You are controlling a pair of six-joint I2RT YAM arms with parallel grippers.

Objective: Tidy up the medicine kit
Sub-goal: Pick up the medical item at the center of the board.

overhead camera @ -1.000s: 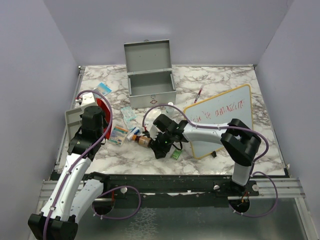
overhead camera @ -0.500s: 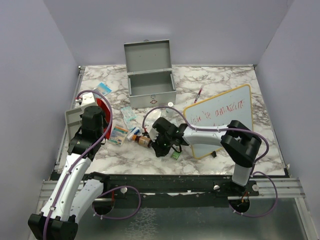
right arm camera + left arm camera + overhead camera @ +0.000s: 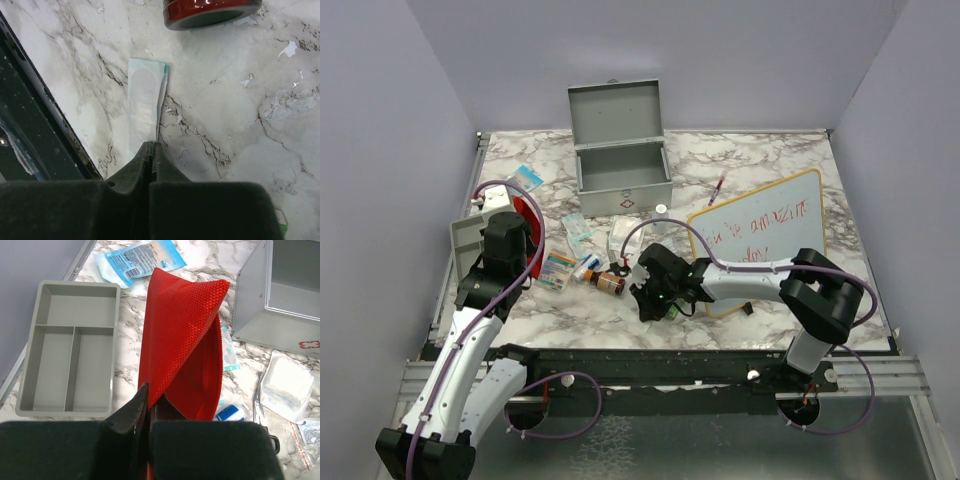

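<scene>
The right pincer (image 3: 151,147) is closed flat on the near end of a thin pale packet (image 3: 145,95) that lies on the marble worktop (image 3: 770,160), close to the front edge. The left pincer (image 3: 149,395) is clamped on the lower edge of a red pouch (image 3: 180,340) and holds it upright with its mouth gaping. The medicine kit (image 3: 623,175) stands open at the back of the worktop, lid up, well apart from both pincers.

The step in hand looks like lifting the packet. It is limp and only its end is pinched, so a slow straight lift seems best. Dragging it sideways would likely let it slip out. Judging by how the pouch is offered, the packet may belong there or in the box; either way it should travel high enough that its free end does not catch.

Room is tight on one side: the black rail (image 3: 30,125) runs just beside the packet, and a red-rimmed round thing (image 3: 210,10) sits just beyond it. The whiteboard (image 3: 765,230) lies under the right arm, a brown bottle (image 3: 610,283) and loose packs lie between the arms, and a divided tray (image 3: 74,367) is beside the pouch. Upward is the free way out.
</scene>
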